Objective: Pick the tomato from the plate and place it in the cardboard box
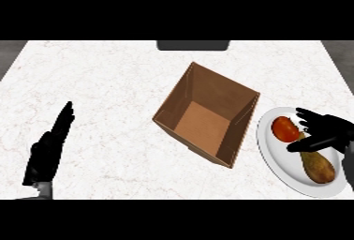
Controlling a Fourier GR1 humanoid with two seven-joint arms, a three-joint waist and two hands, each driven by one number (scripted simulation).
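Right hand (325, 131) hovered spread by tomato (284, 129) on plate (276, 164), w/o grip yet; best to curl round tomato, avoiding pear (318, 166).

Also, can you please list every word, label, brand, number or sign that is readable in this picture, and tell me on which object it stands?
There are none to read.
Cardboard box: plain brown walls, no print or label.
Plate: plain white, no mark.
Tomato and the brown pear-shaped item on the plate: no sticker.
Counter: only marble veining.
Dark object at the far edge: no visible text.
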